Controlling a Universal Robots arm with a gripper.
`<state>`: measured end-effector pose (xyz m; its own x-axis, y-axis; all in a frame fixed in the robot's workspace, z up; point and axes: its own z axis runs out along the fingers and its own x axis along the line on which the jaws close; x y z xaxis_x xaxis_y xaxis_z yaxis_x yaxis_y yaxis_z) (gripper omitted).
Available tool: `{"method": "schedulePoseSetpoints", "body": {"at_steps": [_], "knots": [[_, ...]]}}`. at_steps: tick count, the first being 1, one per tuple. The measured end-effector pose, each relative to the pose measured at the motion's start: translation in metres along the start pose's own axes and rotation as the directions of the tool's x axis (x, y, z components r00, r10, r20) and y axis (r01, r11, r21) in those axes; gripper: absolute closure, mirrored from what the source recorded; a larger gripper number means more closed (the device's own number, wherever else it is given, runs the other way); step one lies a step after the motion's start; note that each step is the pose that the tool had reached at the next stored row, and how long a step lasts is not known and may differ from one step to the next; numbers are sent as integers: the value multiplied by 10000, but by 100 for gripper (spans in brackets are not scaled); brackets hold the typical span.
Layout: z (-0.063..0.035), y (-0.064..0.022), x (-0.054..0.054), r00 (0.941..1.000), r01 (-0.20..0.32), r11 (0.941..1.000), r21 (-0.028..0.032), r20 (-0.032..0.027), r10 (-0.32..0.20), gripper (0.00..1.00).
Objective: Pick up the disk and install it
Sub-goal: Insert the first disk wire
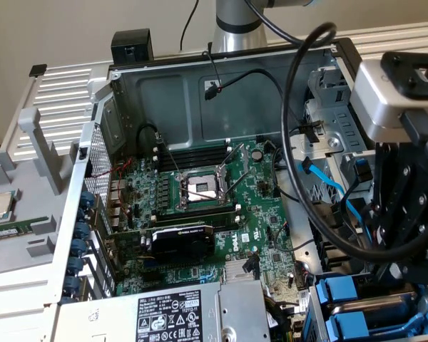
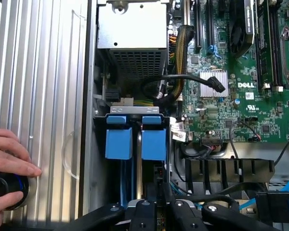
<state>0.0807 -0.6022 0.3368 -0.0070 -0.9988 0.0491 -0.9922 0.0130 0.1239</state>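
Ribbed aluminium desk (image 1: 64, 92) with an open tower case (image 1: 200, 92) lying on it, that was the whole setup. The disk (image 2: 154, 142), as best I could tell, was the blue-framed one sitting in the drive cage (image 2: 135, 110) at the corner of the case, right in line with the gripper (image 2: 159, 199). All I could really see of it was the blue end of its frame, no metal. A second blue carrier (image 2: 118, 142) sat just beside it, and honestly I couldn't swear which of the two was the task's. Both seemed to run lengthwise straight toward the gripper, so I'd guess the long axis lined up with its reach rather than lying across it. The gripper hung close over the cage with its fingers drawn nearly together, and I couldn't make out anything pinched between them. Past the cage sat the grey power supply (image 1: 235, 313) and the green motherboard (image 1: 257, 206), with a blue cable (image 1: 328, 187) looping nearby. Outside the case, a person's hand (image 2: 9, 166) rested on a black knob (image 2: 7, 192) on the desk.
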Motion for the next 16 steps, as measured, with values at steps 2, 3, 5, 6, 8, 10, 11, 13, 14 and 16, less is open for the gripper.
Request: {"method": "schedulePoseSetpoints", "body": {"at_steps": [2, 3, 5, 6, 8, 10, 11, 13, 14, 16], "knots": [[-1, -1, -15, 10000, -11, 9999, 151, -45, 12, 83], [0, 1, -19, 10000, -14, 9998, 219, -44, 15, 83], [1, 18, -27, 10000, -19, 9995, 318, -42, 20, 83], [2, 27, -32, 10000, -21, 9993, 365, -41, 23, 83], [4, 53, -46, 10000, -26, 9990, 456, -42, 28, 83], [8, 77, -47, 10000, -28, 9987, 499, -39, 30, 83], [10, 92, -47, 10000, -28, 9986, 523, -39, 30, 83], [14, 124, -47, 10000, -30, 9984, 567, -39, 33, 83], [13, 124, -47, 10000, -32, 9983, 582, -40, 34, 83], [14, 124, -47, 10000, -30, 9983, 589, -38, 33, 83]]}}
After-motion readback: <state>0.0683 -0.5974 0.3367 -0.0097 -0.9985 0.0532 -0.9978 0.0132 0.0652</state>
